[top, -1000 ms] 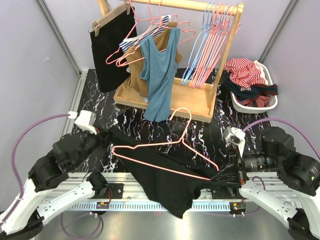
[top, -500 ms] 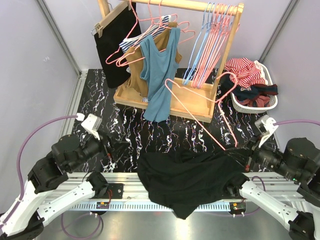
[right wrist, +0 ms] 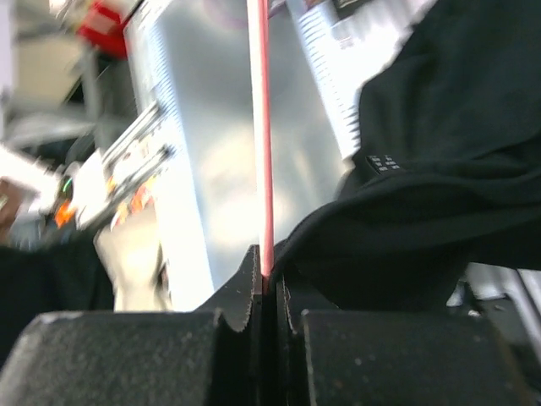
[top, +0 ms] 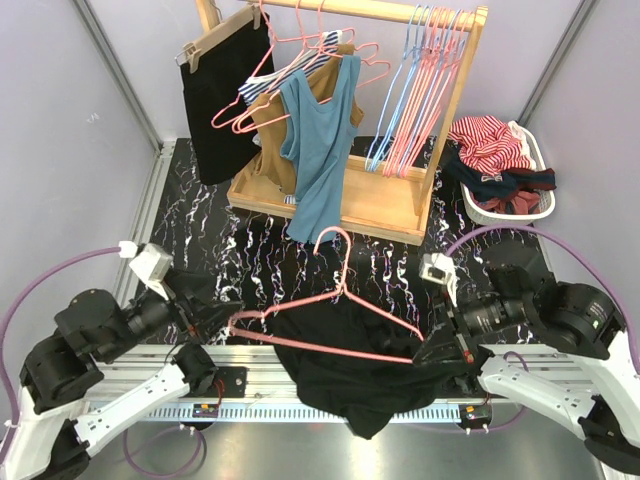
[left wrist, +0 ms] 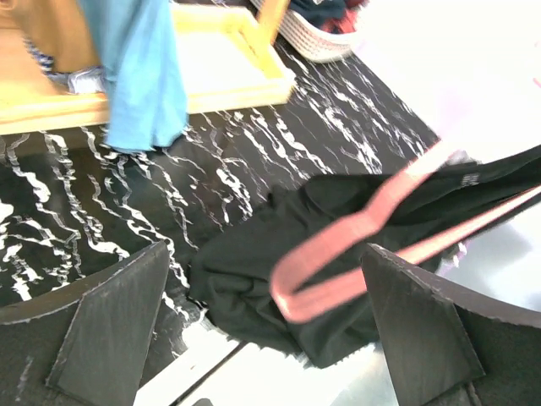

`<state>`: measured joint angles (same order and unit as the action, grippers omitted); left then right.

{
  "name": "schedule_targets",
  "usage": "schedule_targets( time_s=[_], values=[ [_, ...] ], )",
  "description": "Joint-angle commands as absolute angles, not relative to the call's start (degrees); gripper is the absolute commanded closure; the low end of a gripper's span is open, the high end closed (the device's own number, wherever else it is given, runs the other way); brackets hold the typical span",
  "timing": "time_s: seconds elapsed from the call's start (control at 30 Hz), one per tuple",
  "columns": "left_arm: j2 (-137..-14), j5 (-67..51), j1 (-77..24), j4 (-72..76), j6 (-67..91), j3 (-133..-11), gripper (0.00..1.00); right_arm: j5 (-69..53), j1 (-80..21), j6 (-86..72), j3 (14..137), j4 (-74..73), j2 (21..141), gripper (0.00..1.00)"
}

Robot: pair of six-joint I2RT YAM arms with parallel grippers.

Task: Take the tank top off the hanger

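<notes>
**A:** Where do we find the black tank top (top: pixel 350 378)?

**B:** We see it crumpled in a heap at the near edge of the worktop (top: pixel 260 262), between the two arms. Part of it drapes over the metal rail (top: pixel 260 400) at the front.

**A:** And the pink hanger (top: pixel 340 291)?

**B:** It sits tilted over the heap, with its hook toward the wooden rack (top: pixel 335 205). From above we can trace its whole pink outline on top of the cloth. Whether a strap catches it anywhere, we cannot tell.

**A:** What holds it?

**B:** The right gripper (top: pixel 428 352) is pinched tight on the hanger's right corner. In its wrist view the thin pink wire rises straight out of the slit between the closed fingers (right wrist: pixel 127 359), and black cloth lies just beside them.

**A:** And the left gripper (top: pixel 222 312)?

**B:** It is spread wide and carries nothing. It sits at the hanger's left end. In its wrist view the rounded pink end lies between the fingers (left wrist: pixel 110 338), over the cloth, and we see it touching neither.

**A:** What do we see behind?

**B:** A blue top (top: pixel 322 150) hangs on the rack, and a white basket (top: pixel 480 212) of clothes stands to the right.
</notes>
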<state>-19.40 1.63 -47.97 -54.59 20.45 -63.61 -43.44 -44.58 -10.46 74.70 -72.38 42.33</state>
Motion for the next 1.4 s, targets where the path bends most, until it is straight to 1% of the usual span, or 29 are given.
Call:
schedule_targets(
  time_s=[0.0,0.07,0.17,0.2,0.27,0.33,0.43,0.47,0.53,0.57,0.6,0.67,0.77,0.83,0.93,1.07,1.2,1.23,1.3,1.33,1.37],
  values=[
    [-23.5,-11.1,-47.8,-55.2,17.1,-62.5,0.01,-50.7,-48.0,-9.3,74.3,-71.2,43.2,1.0],
    [-24.9,-16.3,-47.8,-54.8,15.0,-61.5,0.01,-50.7,-49.9,-9.1,74.7,-71.5,44.5,1.0],
    [-26.9,-27.4,-47.9,-54.1,12.7,-61.1,0.01,-48.0,-51.2,-8.7,76.1,-72.6,45.5,1.0],
    [-27.1,-33.3,-47.9,-53.5,12.6,-60.9,0.01,-47.5,-51.5,-8.5,76.5,-72.7,45.7,1.0],
    [-27.5,-38.5,-47.9,-53.3,12.0,-60.9,0.02,-46.7,-51.5,-8.4,76.6,-72.9,45.7,1.0],
    [-28.0,-40.3,-47.9,-55.4,10.6,-61.3,0.14,-45.9,-51.4,-8.4,76.9,-72.9,45.4,1.0],
    [-29.3,-43.1,-47.9,-59.6,8.6,-60.9,0.36,-44.7,-51.4,-8.3,77.6,-73.2,45.5,1.0],
    [-29.5,-44.9,-47.8,-60.3,8.4,-60.7,0.38,-44.6,-51.4,-8.3,77.7,-73.2,45.4,1.0],
    [-29.8,-48.1,-47.9,-61.8,7.5,-60.2,0.4,-44.0,-51.6,-8.3,77.8,-73.3,45.5,1.0],
    [-29.7,-50.1,-47.8,-62.1,7.3,-60.3,0.39,-44.0,-51.7,-8.2,77.8,-73.4,45.5,1.0],
    [-29.5,-50.6,-47.8,-62.2,7.2,-60.6,0.36,-44.0,-51.6,-8.2,77.8,-73.3,45.4,1.0],
    [-28.8,-52.1,-47.8,-62.4,6.9,-60.9,0.27,-44.5,-51.6,-8.0,77.8,-73.2,45.5,1.0],
    [-28.5,-49.1,-47.9,-62.7,7.2,-61.5,0.12,-46.5,-51.6,-8.0,77.4,-72.9,45.6,1.0],
    [-28.3,-45.6,-47.8,-62.6,7.5,-62.1,0.09,-49.8,-51.8,-7.9,76.6,-72.5,45.6,1.0],
    [-28.0,-42.7,-47.9,-60.5,8.3,-62.8,0.06,-52.7,-52.3,-7.9,75.7,-72.0,45.1,1.0],
    [-28.3,-24.0,-47.9,-60.8,9.1,-65.8,0.01,-56.8,-53.3,-7.9,74.4,-71.8,44.1,1.0],
    [-28.7,-14.5,-47.9,-59.2,11.0,-66.6,0.01,-56.3,-54.8,-8.2,73.2,-71.5,44.2,1.0],
    [-28.5,-8.9,-47.8,-58.8,11.7,-67.0,0.01,-56.3,-55.0,-8.3,73.2,-71.5,44.4,1.0],
    [-27.3,-6.4,-47.9,-57.0,12.8,-68.2,0.01,-55.7,-55.7,-7.9,73.5,-71.9,44.6,1.0],
    [-27.1,-7.7,-47.8,-55.9,12.8,-68.0,0.01,-54.5,-55.7,-7.8,73.8,-72.1,44.6,1.0],
    [-27.3,-13.8,-47.9,-54.9,12.8,-67.7,0.01,-54.1,-55.9,-7.7,73.8,-72.2,44.6,1.0]
  ],
)
